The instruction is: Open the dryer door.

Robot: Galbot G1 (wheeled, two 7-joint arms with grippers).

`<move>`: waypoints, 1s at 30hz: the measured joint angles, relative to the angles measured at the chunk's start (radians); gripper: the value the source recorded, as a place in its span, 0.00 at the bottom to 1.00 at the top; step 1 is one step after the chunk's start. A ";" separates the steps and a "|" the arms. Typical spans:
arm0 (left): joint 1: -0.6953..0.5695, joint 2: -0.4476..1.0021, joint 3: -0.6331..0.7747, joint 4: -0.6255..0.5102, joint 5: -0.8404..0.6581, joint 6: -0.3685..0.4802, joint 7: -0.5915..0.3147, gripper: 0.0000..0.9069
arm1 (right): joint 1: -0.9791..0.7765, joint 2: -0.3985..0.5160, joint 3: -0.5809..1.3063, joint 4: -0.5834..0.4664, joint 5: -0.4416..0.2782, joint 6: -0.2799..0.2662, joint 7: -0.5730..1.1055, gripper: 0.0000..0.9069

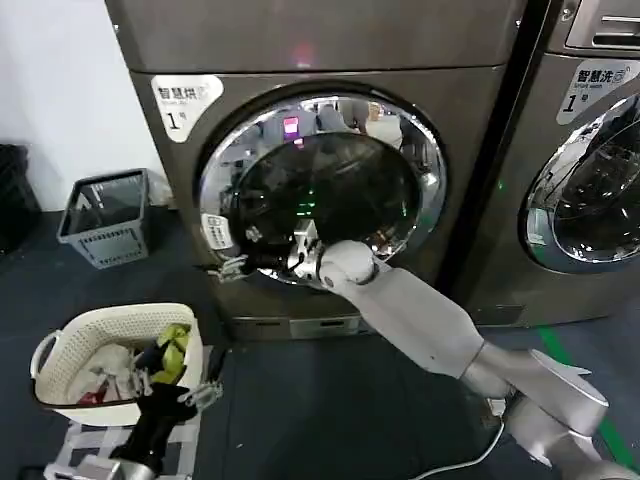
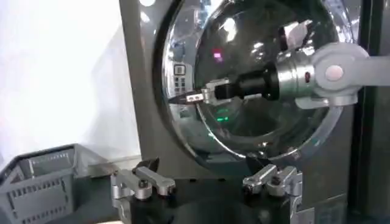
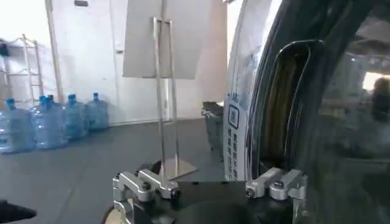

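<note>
The right gripper [image 1: 238,264] is up against the lower left rim of the dryer door [image 1: 320,190], its slim metal fingers reaching to the chrome ring's edge beside a small white sticker. From the left wrist view the same gripper [image 2: 186,97] tapers to a dark narrow tip, the fingers seen edge-on at the ring; whether they pinch anything there I cannot tell. In its own wrist view the two silver finger mounts [image 3: 146,184] sit well apart, just beside a curved dark recess in the door's rim. Behind it runs a black wrist, a rounded silver joint and a smooth pale grey forearm coming from the lower right.

The door is a big round porthole: a wide mirror-bright chrome ring around bulging dark glass, set in the brushed brown-grey front of the machine, and it looks shut or nearly so. A similar chrome-ringed neighbouring door [image 1: 590,195] sits to the right.

The left gripper [image 1: 195,395] hangs low, parted, in front of a white perforated laundry basket [image 1: 65,350] heaped with mixed cloth. A grey slatted plastic crate [image 1: 105,220] stands by the wall.
</note>
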 joint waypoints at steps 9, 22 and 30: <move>-0.099 0.101 -0.072 0.076 -0.139 0.022 0.004 1.00 | 0.003 -0.053 -0.024 0.053 0.029 -0.004 -0.051 1.00; -0.250 0.323 -0.145 0.200 -0.309 0.039 -0.009 1.00 | 0.009 -0.176 -0.080 0.185 0.081 -0.012 -0.108 1.00; -0.334 0.408 -0.148 0.296 -0.357 0.025 0.011 1.00 | 0.035 -0.232 -0.125 0.258 0.109 -0.008 -0.160 1.00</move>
